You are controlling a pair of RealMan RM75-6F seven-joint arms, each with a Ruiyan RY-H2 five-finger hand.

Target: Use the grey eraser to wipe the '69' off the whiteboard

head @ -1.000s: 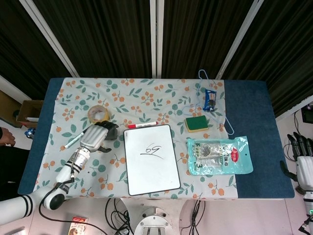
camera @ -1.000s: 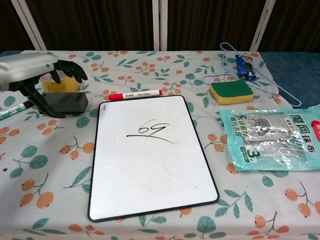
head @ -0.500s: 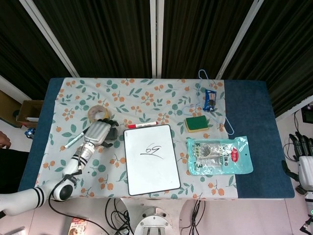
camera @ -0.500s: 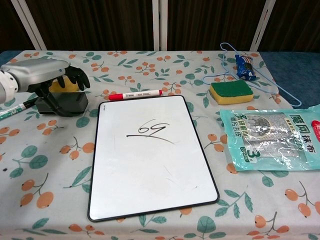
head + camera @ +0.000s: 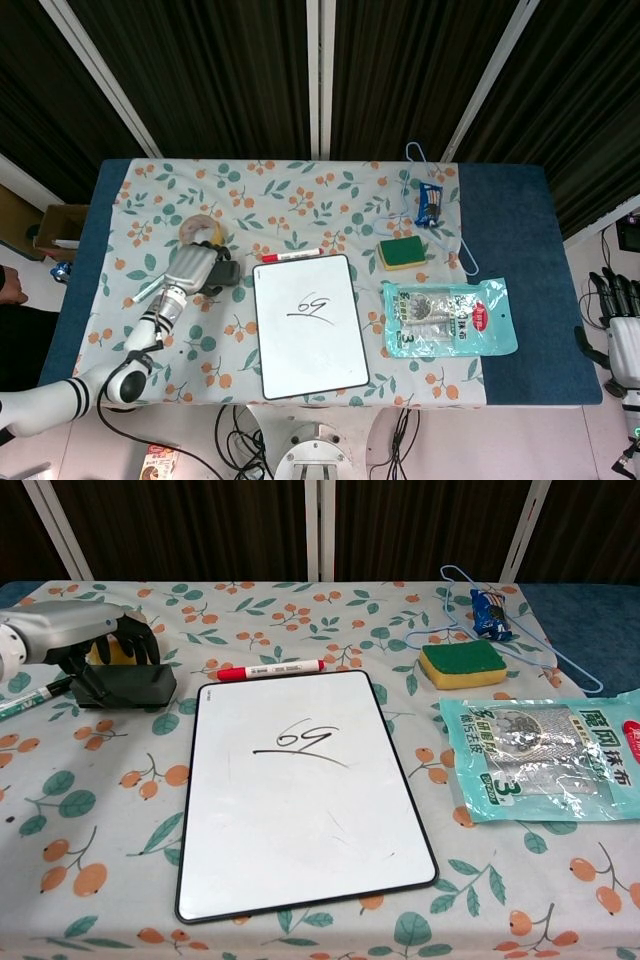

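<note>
**Left hand settling on the grey eraser before the wipe**

While the whiteboard (image 5: 300, 795) lies flat on the floral tabletop (image 5: 330, 620) with the '69' (image 5: 300, 745) unwiped at its centre, the left hand (image 5: 85, 630) is shown draped over the grey eraser (image 5: 125, 685), which rests on the cloth just beside the board's upper left corner. The fingers (image 5: 135, 635) are curled down over the eraser's far edge; contact appears to be made, but whether a firm grasp has been closed cannot be told from either view, since the thumb side is hidden. The right hand (image 5: 618, 318) is seen at the far right edge of the head view, well apart from the tabletop, its fingers apart and nothing held.

Nearby are a red marker (image 5: 270, 668) along the board's top edge, a roll of tape (image 5: 200, 231) behind the hand, a green pen (image 5: 25, 702), a sponge (image 5: 462, 663) and a packet (image 5: 545, 758).

For this step to be done well, the eraser should be gripped across its short sides and squarely, so that its felt face stays level. It should be lifted clear of the board's raised rim, carried over the digits, and pressed flat; a tilted pad would likely smear the underline stroke.
</note>
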